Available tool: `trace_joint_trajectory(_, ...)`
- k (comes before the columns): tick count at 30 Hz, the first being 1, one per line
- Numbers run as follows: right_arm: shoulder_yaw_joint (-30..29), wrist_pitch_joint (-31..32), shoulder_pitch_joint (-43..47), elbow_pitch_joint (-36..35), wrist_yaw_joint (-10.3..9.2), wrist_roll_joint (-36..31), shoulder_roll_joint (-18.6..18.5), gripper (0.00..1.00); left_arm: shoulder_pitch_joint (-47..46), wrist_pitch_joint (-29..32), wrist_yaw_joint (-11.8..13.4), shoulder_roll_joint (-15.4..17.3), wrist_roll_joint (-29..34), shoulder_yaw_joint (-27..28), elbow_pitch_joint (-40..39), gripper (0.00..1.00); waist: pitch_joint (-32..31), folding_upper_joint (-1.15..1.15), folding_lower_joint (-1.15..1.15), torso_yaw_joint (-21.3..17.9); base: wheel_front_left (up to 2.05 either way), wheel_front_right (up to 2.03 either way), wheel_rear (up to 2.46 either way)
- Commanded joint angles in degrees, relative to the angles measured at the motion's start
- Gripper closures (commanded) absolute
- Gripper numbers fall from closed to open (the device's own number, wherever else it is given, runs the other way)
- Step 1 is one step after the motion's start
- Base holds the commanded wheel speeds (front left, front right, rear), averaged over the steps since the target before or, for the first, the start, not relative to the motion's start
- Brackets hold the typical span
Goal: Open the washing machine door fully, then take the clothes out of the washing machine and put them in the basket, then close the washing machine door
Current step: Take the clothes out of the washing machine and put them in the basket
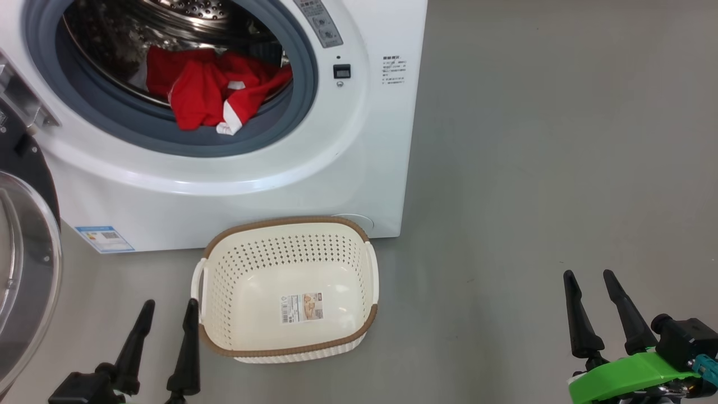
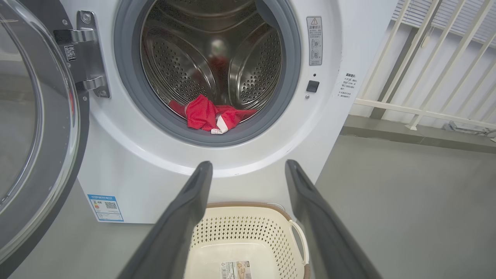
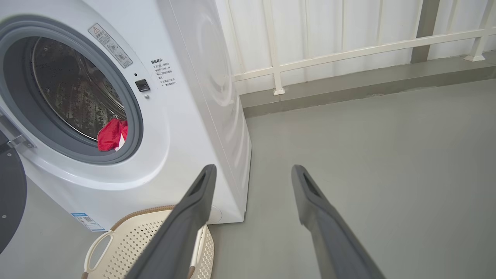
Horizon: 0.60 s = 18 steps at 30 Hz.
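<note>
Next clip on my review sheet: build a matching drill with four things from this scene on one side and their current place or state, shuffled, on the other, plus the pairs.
Things:
1. clothes
2. basket
3. washing machine door
4. right hand

States:
a. empty, on the floor before the washing machine
b. open, holding nothing
c. swung open at the left
d. in the opening, spilling onto the grey gasket

Pairs: 1-d, 2-a, 3-c, 4-b
</note>
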Motion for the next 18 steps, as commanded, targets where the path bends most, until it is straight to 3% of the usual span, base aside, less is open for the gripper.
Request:
trace_joint_trajectory(1, 0.92, -0.54, -0.37, -1.56, 0.42, -0.04, -0.29, 0.0, -0.88, -0.29, 0.1, 1.41, -0.06, 1.63, -1.71, 0.0, -0.01, 0.0, 0.0, 0.18, 0.0, 0.0, 0.0)
trace_joint_trajectory(12, 1.24, -0.54, -0.96, -1.61, 0.42, -0.1, -0.23, 0.0, -1.1, -0.29, 0.1, 1.59, -1.65, 1.69, -2.09, 0.0, 0.23, 0.0, 0.0, 0.57, 0.01, -0.01, 0.01)
trace_joint_trajectory(18, 1.72, -0.54, -1.36, -1.58, 0.42, -0.07, -0.21, 0.0, -1.24, -0.29, 0.1, 2.03, -2.09, 1.7, -2.57, 0.0, 0.58, 0.0, 0.0, 0.43, 0.55, -0.59, 0.04)
